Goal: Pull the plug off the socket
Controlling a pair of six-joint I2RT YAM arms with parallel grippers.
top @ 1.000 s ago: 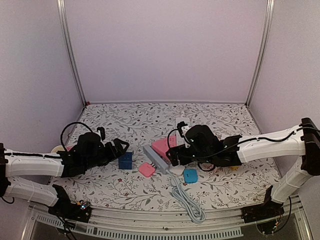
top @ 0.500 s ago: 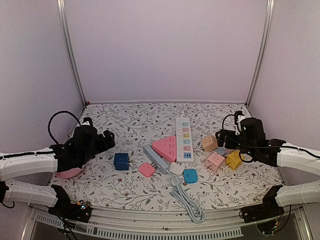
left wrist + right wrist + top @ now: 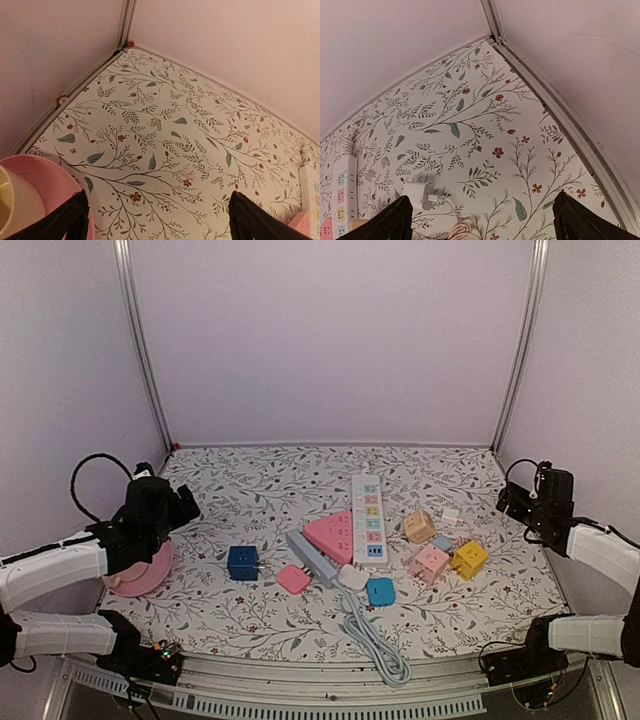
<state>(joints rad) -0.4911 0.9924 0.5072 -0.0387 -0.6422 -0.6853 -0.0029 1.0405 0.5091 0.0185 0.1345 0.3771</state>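
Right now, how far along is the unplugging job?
Done, apparently: the long white power strip shows no plug in its sockets, and the yellow cube adapter lies loose to its right. In hand: nothing; left gripper and right gripper open, empty. Left: nothing evident.

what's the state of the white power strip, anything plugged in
Nothing plugged in, by the top view: the white power strip lies flat, its coloured sockets bare; the tan cube lies loose beside it.

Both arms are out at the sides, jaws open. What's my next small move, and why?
Probably just park both arms. The left gripper and right gripper are open and empty, the white power strip shows no plug seated, and the blue cube and yellow cube lie loose on the table.
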